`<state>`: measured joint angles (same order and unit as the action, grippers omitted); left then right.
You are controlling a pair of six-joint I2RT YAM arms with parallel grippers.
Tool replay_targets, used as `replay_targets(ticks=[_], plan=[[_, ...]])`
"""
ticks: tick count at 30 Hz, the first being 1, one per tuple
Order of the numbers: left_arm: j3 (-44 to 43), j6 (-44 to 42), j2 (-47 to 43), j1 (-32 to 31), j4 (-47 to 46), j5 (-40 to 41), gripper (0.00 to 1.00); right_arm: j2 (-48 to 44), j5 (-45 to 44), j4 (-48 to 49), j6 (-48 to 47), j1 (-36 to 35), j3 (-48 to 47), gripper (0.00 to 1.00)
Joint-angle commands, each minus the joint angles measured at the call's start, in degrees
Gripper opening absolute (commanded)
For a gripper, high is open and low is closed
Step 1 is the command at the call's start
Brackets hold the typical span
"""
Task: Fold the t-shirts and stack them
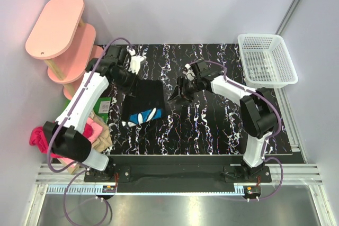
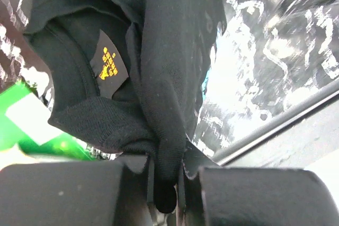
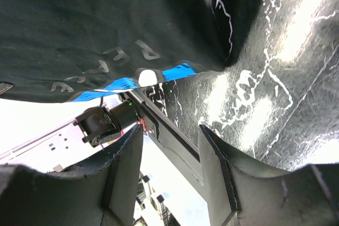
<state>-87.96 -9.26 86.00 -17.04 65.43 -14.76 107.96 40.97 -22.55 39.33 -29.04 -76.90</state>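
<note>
From the top camera, my left gripper (image 1: 136, 70) is clenched on the far end of the black t-shirt (image 1: 145, 99). The shirt trails back from it toward the arm bases, long axis far-to-near, printed end nearest the bases. The right gripper (image 1: 175, 95) sits just beside the shirt's right edge, so the cloth lies to its left. That makes it the nearer arm for that free side. The other t-shirts (image 1: 95, 129) are piled outboard of the left arm.

On the left wrist camera, the fingers (image 2: 79, 194) pinch a bunched fold near the collar. The neck label (image 2: 108, 64) is just ahead and a green packet (image 2: 32, 125) lies to the left.

On the right wrist camera, the jaws stand apart and hold nothing. The printed cloth hangs ahead of the fingertips, not between them. I judge the next grasp belongs there.
</note>
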Motion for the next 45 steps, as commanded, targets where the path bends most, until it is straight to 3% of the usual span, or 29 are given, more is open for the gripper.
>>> replay_targets(ticks=[1, 6, 18, 30, 36, 45], plan=[[-0.37, -1.47, -7.31, 0.16, 4.17, 5.26, 0.00, -5.48, -1.07, 0.13, -0.66, -0.23, 1.57, 0.53], [-0.28, -1.90, -12.34, 1.83, 7.52, 9.13, 0.00, -7.24, -1.24, 0.22, -1.10, -0.32, 3.68, 0.53], [2.35, -9.99, -24.11, 17.47, 14.46, 8.26, 0.00, -11.37, -0.89, 0.13, -2.15, 0.82, 7.38, 0.53], [4.91, -24.13, -28.95, 43.82, 19.73, -3.42, 0.00, -12.07, -0.72, -0.83, -3.03, 1.26, 8.44, 0.53], [6.31, -35.99, -27.46, 62.70, 23.16, -9.75, 0.00, -11.99, -0.54, -1.27, -3.30, 1.35, 8.35, 0.53], [15.09, -50.93, -24.75, 79.49, 22.99, -9.76, 0.00, -10.84, -0.54, -2.33, -3.56, 1.53, 6.59, 0.53]])
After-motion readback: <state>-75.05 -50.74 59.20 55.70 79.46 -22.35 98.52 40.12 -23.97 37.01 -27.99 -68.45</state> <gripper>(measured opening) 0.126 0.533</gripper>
